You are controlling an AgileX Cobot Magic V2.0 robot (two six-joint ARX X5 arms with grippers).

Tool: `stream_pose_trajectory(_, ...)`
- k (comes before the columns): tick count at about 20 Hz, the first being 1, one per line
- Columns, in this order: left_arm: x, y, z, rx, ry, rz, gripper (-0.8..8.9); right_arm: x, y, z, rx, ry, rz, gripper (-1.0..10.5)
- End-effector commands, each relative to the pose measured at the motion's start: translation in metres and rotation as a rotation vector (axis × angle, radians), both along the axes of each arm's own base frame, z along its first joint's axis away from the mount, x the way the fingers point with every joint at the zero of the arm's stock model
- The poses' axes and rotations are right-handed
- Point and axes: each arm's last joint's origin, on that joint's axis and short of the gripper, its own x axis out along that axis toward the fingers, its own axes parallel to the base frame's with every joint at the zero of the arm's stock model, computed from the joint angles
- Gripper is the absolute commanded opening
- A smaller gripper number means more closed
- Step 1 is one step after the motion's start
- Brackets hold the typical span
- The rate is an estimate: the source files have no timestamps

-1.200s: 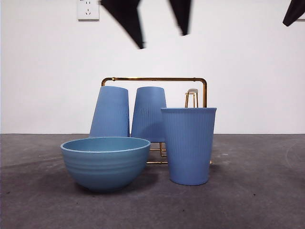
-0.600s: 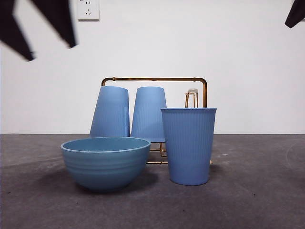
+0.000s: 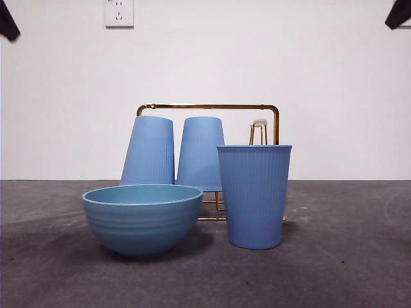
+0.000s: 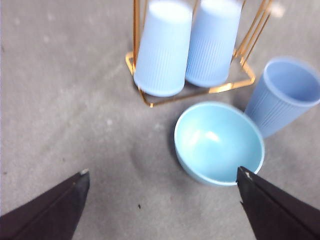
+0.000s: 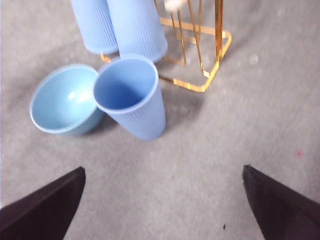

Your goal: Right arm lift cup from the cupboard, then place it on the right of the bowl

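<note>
A tall ribbed blue cup (image 3: 253, 196) stands upright on the table, just right of the wide blue bowl (image 3: 141, 218) and apart from it. Behind them the gold wire cupboard (image 3: 209, 106) holds two more blue cups upside down (image 3: 149, 151) (image 3: 200, 153). My right gripper (image 5: 163, 169) is open and empty, high above the cup (image 5: 132, 95) and bowl (image 5: 62, 100). My left gripper (image 4: 162, 172) is open and empty, high above the bowl (image 4: 217, 142), with the cup (image 4: 287, 95) beyond it.
The grey table (image 3: 347, 256) runs to a white wall with a socket (image 3: 119, 13). One bare gold peg (image 3: 259, 131) stands at the cupboard's right end. Black arm tips show at the top left corner (image 3: 8, 22) and top right corner (image 3: 399, 14).
A black open gripper that hung high in the middle has swung away to the top left corner. The cup, bowl and cupboard have not moved.
</note>
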Motion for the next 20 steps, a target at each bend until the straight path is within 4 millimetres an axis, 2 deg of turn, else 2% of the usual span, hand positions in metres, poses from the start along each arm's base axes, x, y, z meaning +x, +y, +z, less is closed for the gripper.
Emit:
stream_pose_trajectory(1,-0.002,0.002,0.004,-0.018,-0.021,0.002,3.48,0.001,0.001,0.003,0.001,-0.017,0.004,4.1)
stream_pose_trajectory(2,-0.003,0.002,0.004,-0.016,-0.018,0.002,0.38,0.001,0.001,0.002,0.008,-0.012,0.009,1.1)
stream_pose_trajectory(3,-0.004,0.003,0.003,-0.014,-0.011,0.003,0.32,0.0,0.001,0.003,0.011,-0.01,0.012,0.2)
stream_pose_trajectory(4,-0.005,0.004,0.002,-0.005,0.0,0.002,0.07,0.0,0.001,0.003,0.013,-0.009,0.011,0.3)
stream_pose_trajectory(13,-0.006,0.004,0.0,0.002,0.004,0.001,0.07,0.001,0.001,0.003,0.01,-0.012,0.006,0.3)
stream_pose_trajectory(16,-0.007,0.012,-0.002,-0.026,-0.031,0.054,0.07,0.001,0.001,0.003,0.01,-0.012,0.006,0.3)
stream_pose_trajectory(18,-0.003,0.023,-0.017,0.026,-0.144,0.126,0.07,0.001,0.001,0.003,0.01,-0.012,0.006,0.3)
stream_pose_trajectory(20,0.002,0.035,-0.047,0.064,-0.246,0.214,0.07,0.001,0.001,0.003,0.01,-0.012,0.006,0.3)
